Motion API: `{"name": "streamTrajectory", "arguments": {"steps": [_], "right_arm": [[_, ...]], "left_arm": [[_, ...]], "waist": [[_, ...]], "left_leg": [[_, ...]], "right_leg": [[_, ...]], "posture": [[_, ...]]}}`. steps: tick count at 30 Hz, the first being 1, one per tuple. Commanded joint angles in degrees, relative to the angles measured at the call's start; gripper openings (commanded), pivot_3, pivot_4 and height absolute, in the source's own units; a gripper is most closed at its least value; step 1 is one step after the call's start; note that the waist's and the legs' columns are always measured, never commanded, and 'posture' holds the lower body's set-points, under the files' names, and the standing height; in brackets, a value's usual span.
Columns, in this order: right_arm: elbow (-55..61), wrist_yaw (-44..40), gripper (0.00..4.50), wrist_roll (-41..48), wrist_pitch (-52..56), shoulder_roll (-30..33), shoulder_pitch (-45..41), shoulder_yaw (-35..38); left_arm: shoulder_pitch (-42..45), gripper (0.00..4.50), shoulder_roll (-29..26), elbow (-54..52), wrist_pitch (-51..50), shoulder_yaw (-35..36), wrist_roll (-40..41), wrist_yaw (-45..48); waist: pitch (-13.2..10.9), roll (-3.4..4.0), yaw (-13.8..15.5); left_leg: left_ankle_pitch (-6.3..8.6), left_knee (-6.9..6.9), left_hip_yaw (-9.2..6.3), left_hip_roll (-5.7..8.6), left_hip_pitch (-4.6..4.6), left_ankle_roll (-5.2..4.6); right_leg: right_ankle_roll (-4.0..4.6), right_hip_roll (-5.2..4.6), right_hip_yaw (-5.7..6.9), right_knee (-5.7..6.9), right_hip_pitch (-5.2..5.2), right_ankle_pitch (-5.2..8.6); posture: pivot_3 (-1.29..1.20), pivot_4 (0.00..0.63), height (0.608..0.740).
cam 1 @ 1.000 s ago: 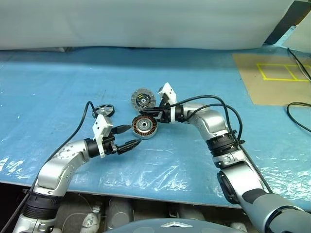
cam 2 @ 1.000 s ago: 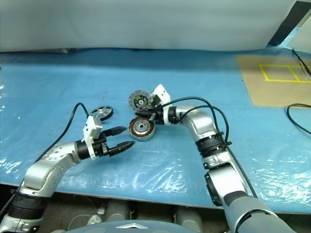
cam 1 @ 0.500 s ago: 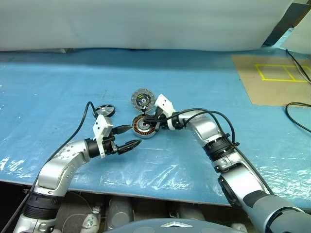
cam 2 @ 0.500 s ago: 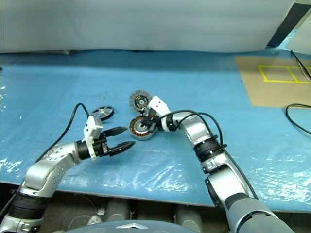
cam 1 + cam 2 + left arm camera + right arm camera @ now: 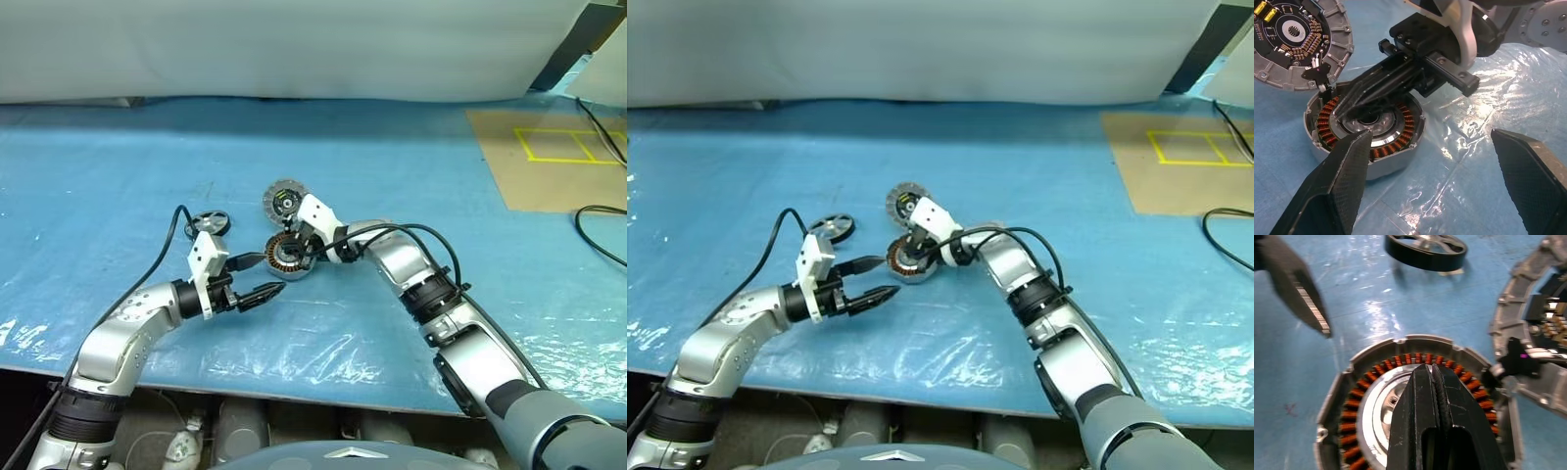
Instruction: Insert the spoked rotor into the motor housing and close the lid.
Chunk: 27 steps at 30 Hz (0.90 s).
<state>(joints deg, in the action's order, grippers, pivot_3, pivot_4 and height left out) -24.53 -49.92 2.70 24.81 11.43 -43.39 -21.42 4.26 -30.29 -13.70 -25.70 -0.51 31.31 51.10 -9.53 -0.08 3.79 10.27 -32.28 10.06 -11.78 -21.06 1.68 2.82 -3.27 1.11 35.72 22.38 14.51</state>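
Your right gripper [image 5: 1347, 105] has swung down over the housing [image 5: 290, 257], fingers pinched shut, empty. Fetch the rotor [image 5: 210, 222], lying beyond your wide-open, empty left gripper [image 5: 266, 277].

A lab-like test bench: blue plastic sheeting [image 5: 147, 166], loose cables [image 5: 600, 230], yellow-taped cardboard [image 5: 549, 162].

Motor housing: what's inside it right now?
Inside the motor housing: a copper winding ring around a grey centre. The shut right tool hangs over the middle, covering part of the hub. The spoked rotor lies outside on the sheet.
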Motion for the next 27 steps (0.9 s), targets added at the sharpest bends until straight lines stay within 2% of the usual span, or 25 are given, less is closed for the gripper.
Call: {"name": "streamTrajectory", "arguments": {"steps": [1,5,11,16,22,27], "right_arm": [[3.9,-3.9,0.04,4.6,4.9,0.2,2.1,2.3],[11.7,-7.7,0.04,15.0,13.2,-0.8,2.0,9.2],[11.9,-5.7,0.04,16.6,14.5,-1.0,0.7,11.7],[13.6,-5.4,0.04,17.8,15.4,0.7,0.3,13.4],[23.9,-8.9,0.04,19.4,18.2,8.6,5.0,12.2],[25.4,-7.7,0.04,19.3,18.9,12.0,7.5,13.1]], "left_arm": [[-0.1,4.08,0.1,-1.5,0.1,0.1,0.5,0.3],[0.5,4.08,0.1,-0.8,0.2,-0.1,0.3,0.7],[1.1,4.08,0.0,-0.4,0.2,0.1,0.4,1.0],[2.3,4.08,0.1,-0.6,0.3,3.7,1.9,-0.6],[10.9,4.08,-2.7,4.8,-0.6,11.2,2.8,-4.1],[21.4,4.08,-9.0,17.4,4.8,10.0,-3.7,0.8]], "waist": [[0.0,0.00,0.1],[0.0,0.00,0.2],[0.0,-0.01,0.1],[0.0,-0.01,0.1],[0.0,-0.02,0.4],[0.0,-0.02,0.2]], "left_leg": [[0.00,-0.01,-0.01,0.00,0.01,-0.01],[-0.01,-0.02,-0.02,0.00,-0.16,-0.01],[-0.02,0.03,-0.01,-0.02,-0.51,-0.01],[-0.02,0.02,0.00,0.00,-0.63,0.00],[-0.02,-0.05,-0.01,0.00,-0.70,0.00],[-0.02,-0.10,-0.03,0.05,-0.70,0.00]], "right_leg": [[0.00,-0.01,-0.01,0.00,-0.02,0.00],[0.00,0.00,-0.02,-0.01,0.13,-0.01],[-0.01,0.05,0.02,0.04,0.52,-0.03],[-0.02,0.03,0.02,0.03,0.61,-0.03],[-0.24,0.05,0.14,0.04,0.59,-0.16],[-0.26,0.06,0.12,0.04,0.59,-0.17]], "posture": [[0.00,0.150,0.740],[0.00,0.150,0.740],[0.00,0.150,0.740],[0.00,0.150,0.740],[0.00,0.150,0.740],[0.00,0.150,0.740]]}}
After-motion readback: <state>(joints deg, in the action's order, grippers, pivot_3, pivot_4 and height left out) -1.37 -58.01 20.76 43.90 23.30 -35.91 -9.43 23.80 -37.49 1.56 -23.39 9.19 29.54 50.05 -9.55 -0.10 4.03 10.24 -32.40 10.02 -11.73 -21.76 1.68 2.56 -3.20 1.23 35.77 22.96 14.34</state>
